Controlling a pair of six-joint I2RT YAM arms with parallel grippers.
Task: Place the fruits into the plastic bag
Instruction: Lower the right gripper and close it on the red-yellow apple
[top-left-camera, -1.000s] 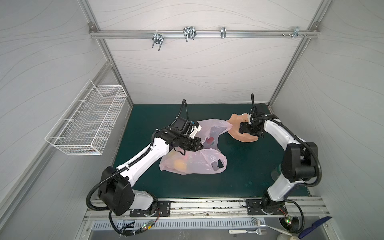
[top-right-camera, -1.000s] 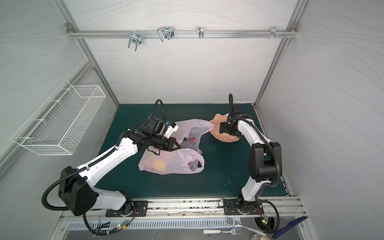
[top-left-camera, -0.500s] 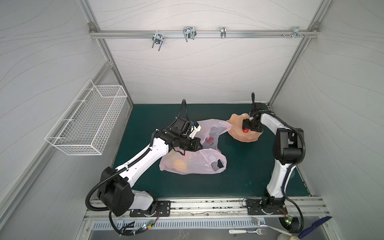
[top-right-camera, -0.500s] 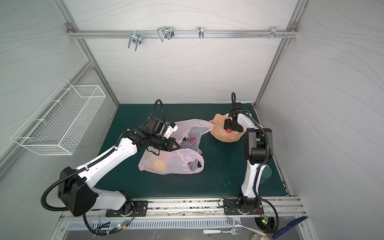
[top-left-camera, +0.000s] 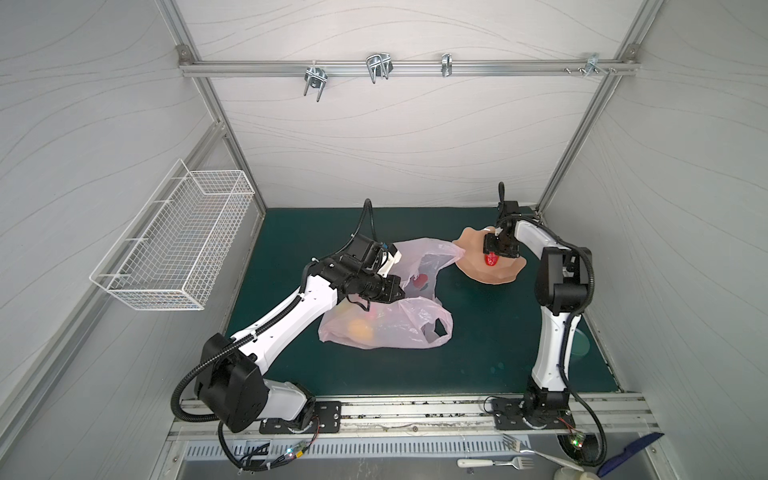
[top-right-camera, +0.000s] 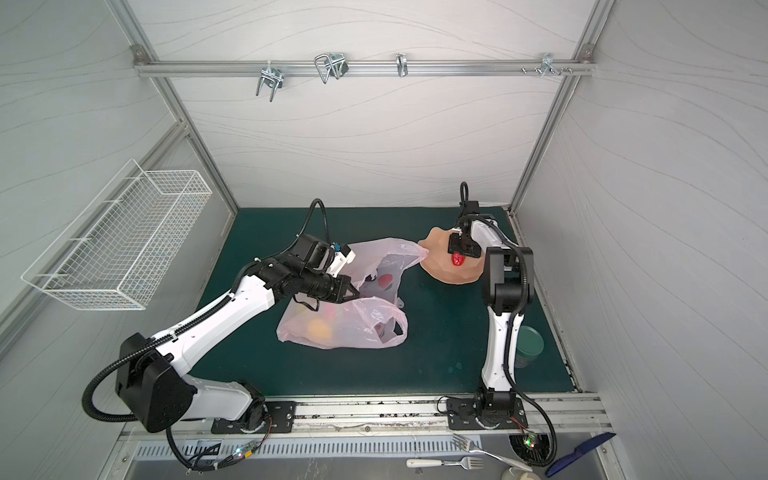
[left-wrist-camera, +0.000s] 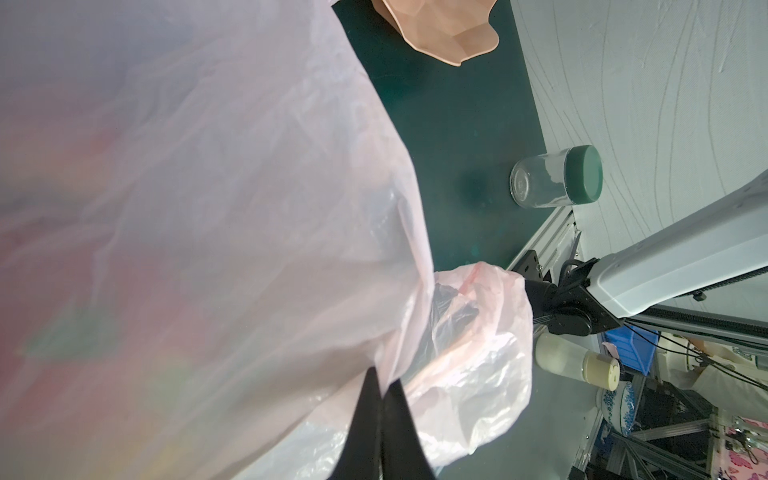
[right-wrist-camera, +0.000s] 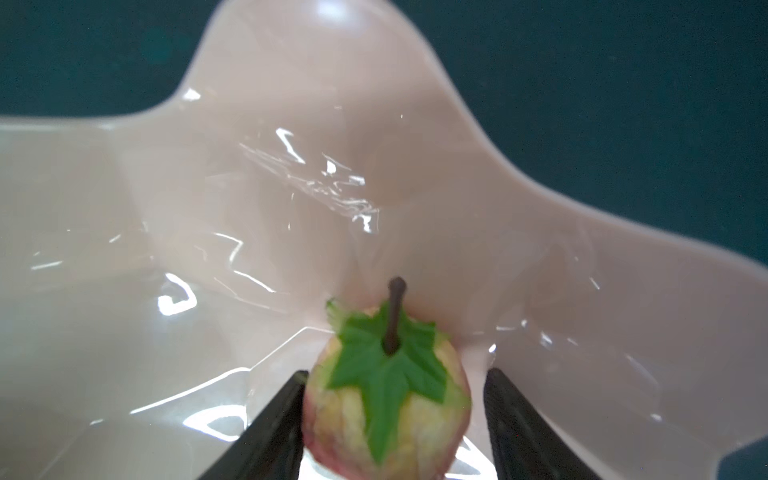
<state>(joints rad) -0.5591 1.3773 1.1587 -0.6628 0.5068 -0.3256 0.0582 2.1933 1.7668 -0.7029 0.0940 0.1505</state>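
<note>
Right hand (right-wrist-camera: 397, 376) has dropped astride the strawberry (right-wrist-camera: 386, 415), jaws apart but closing, so a grasp looks imminent. Left hand (left-wrist-camera: 384, 376) clamps the plastic bag (left-wrist-camera: 249, 208).

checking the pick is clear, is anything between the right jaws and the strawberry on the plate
Nothing visible does. The strawberry sits on the plate right between the jaws of the right gripper, one jaw at its side, the other a little apart, only bare plate around it.

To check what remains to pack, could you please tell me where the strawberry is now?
In both top views the strawberry lies on the peach plate at the back right of the mat, between the open fingers of the right gripper.
</note>
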